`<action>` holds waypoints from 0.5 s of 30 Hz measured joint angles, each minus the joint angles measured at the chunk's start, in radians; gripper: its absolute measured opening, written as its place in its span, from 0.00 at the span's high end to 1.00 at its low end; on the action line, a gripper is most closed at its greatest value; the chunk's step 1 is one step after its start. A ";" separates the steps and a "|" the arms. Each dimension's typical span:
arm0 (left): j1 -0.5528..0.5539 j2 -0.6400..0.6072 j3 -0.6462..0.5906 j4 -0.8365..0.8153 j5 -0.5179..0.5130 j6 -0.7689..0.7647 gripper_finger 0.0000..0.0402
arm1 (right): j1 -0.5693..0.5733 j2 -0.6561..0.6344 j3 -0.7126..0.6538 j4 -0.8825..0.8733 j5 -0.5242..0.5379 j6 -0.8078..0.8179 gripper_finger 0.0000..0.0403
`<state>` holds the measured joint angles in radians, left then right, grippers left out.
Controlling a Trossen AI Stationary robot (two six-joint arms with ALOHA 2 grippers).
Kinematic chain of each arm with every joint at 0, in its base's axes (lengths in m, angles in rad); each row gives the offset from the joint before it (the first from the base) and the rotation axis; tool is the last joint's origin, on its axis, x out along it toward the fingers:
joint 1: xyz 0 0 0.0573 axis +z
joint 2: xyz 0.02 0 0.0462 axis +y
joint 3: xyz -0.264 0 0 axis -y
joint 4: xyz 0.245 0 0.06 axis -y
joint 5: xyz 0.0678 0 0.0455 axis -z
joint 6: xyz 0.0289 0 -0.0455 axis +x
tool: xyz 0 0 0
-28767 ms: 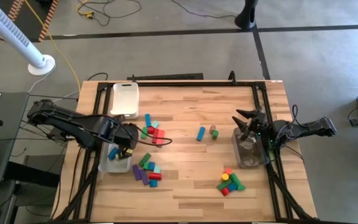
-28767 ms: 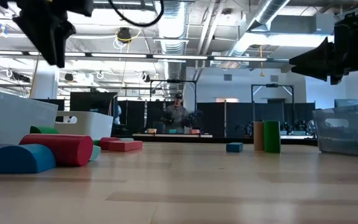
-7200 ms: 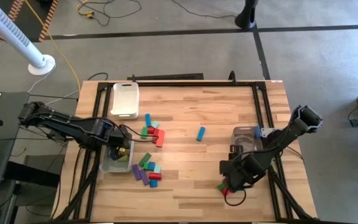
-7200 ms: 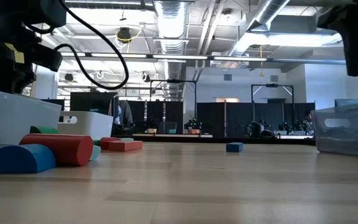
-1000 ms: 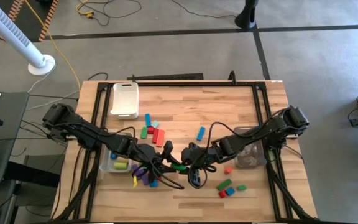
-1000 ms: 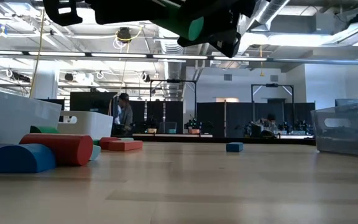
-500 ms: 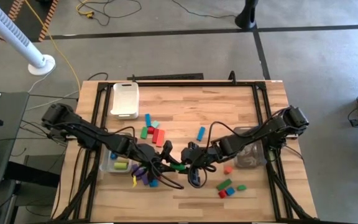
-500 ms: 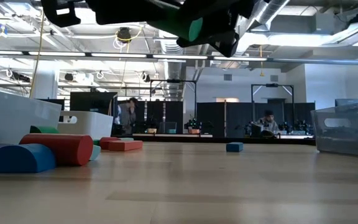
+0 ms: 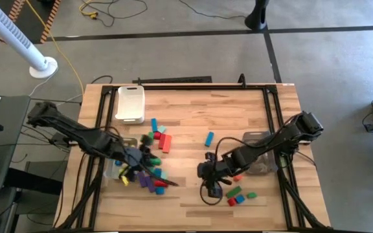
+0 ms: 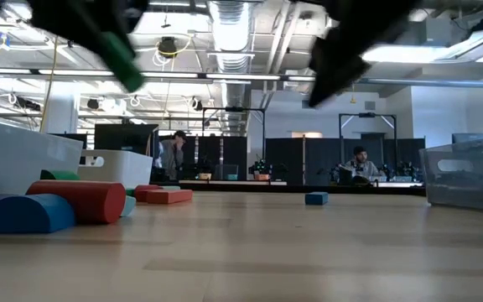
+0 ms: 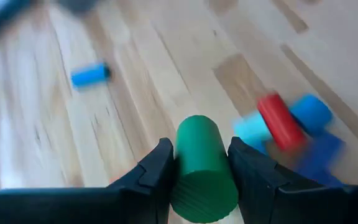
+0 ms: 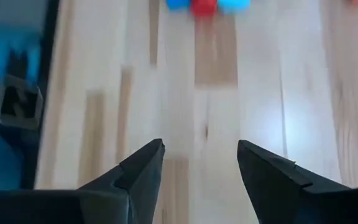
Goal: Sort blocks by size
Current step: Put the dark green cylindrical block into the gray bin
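The pale wooden table (image 9: 193, 110) carries the sorting layout: a clear plastic bin (image 9: 112, 169) at the left edge and another clear bin (image 9: 259, 167) at the right, presumably one per size class, so each arm works beside its own bin.

The left gripper (image 11: 197, 163) hangs over the left cluster of loose coloured blocks (image 9: 157, 139), its 2 fingers pinching a green wooden cylinder (image 11: 202, 167) by its curved sides. The cylinder's long axis runs along the fingers, one flat end facing the wrist camera, the other pointing away over the table. It is held in the air, likely for carrying to a bin.

The right gripper (image 12: 197, 163) hovers near the small group of blocks (image 9: 237, 194) at the table's front right, fingers spread and empty.
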<state>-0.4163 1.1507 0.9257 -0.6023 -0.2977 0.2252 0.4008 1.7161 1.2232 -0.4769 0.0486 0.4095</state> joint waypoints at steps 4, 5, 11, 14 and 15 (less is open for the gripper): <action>-0.049 -0.100 0.000 -0.165 -0.004 -0.217 0.69 | 0.031 0.000 0.000 -0.116 0.001 0.001 0.42; -0.063 -0.123 0.000 -0.194 -0.004 -0.264 0.69 | 0.038 0.000 0.000 -0.136 0.002 0.006 0.42; -0.132 -0.202 0.000 -0.353 -0.001 -0.482 0.69 | 0.059 0.000 0.000 -0.238 0.003 0.050 0.42; -0.147 -0.204 0.000 -0.480 0.005 -0.598 0.69 | 0.066 -0.001 0.000 -0.258 0.009 0.064 0.42; -0.150 -0.200 0.000 -0.522 0.005 -0.637 0.69 | 0.068 -0.002 0.000 -0.260 0.015 0.064 0.42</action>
<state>-0.5662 0.9510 0.9257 -1.1240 -0.2924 -0.4118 0.4692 1.7143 1.2232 -0.7370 0.0632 0.4740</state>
